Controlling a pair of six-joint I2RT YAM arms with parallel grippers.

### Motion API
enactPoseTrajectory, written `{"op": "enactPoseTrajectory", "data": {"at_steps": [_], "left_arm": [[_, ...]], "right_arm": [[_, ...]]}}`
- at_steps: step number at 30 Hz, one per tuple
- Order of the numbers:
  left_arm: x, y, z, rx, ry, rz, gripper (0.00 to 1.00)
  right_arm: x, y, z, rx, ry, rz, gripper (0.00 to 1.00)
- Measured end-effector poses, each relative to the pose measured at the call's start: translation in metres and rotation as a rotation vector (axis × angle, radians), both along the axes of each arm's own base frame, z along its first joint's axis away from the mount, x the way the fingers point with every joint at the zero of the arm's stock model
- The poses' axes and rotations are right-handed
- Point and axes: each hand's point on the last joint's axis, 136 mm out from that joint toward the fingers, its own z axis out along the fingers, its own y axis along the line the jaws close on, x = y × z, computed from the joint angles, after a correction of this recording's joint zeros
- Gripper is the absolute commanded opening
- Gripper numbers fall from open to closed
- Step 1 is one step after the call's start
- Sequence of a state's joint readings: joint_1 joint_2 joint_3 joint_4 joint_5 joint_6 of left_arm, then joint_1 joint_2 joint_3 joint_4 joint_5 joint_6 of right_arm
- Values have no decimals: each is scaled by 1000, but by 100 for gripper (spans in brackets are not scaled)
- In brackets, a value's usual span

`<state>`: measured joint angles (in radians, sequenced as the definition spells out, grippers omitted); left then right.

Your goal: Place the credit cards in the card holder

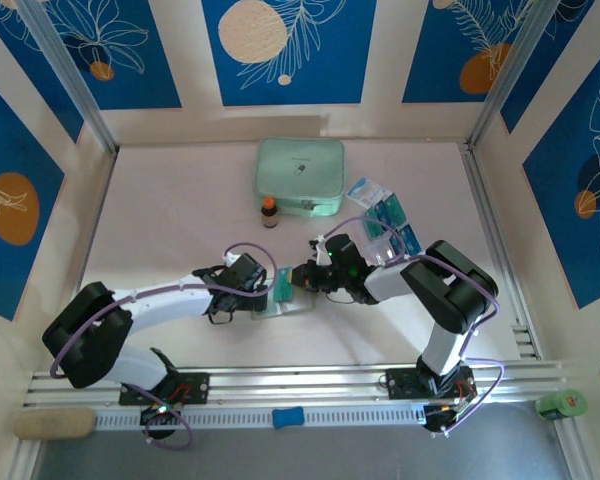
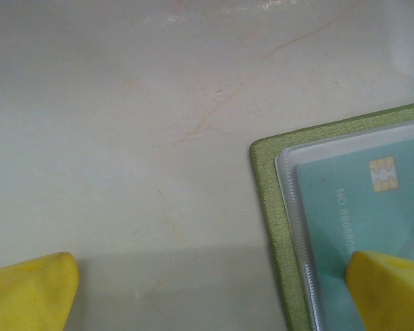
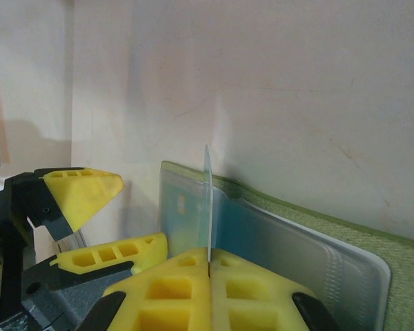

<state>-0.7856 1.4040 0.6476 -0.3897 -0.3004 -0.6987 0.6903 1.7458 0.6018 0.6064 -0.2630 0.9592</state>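
While the right gripper (image 3: 208, 265) clamps a card (image 3: 208, 200) edge-up at lower centre of its wrist view, holder (image 3: 310, 255) lying open on the table (image 2: 124, 138) mid-frame from above, teal card (image 2: 359, 207) in its clear pocket, left gripper (image 2: 207, 296) spread wide, one finger over the holder, spare cards (image 1: 395, 228) right of centre.

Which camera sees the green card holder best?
The right wrist camera: the card holder lies open, close up, clear pockets showing. The left wrist camera catches one corner; the top camera shows it tiny.

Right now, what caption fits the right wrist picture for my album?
Right gripper pinches a credit card edge-on at the open card holder.
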Motion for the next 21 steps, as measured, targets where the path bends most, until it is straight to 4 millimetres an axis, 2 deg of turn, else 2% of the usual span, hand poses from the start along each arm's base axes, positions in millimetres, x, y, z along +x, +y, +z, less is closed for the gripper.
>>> {"op": "enactPoseTrajectory", "data": {"at_steps": [21], "left_arm": [[0, 0, 0, 0, 0, 0, 100]], "right_arm": [[-16, 0, -7, -11, 29, 58, 0]]}}
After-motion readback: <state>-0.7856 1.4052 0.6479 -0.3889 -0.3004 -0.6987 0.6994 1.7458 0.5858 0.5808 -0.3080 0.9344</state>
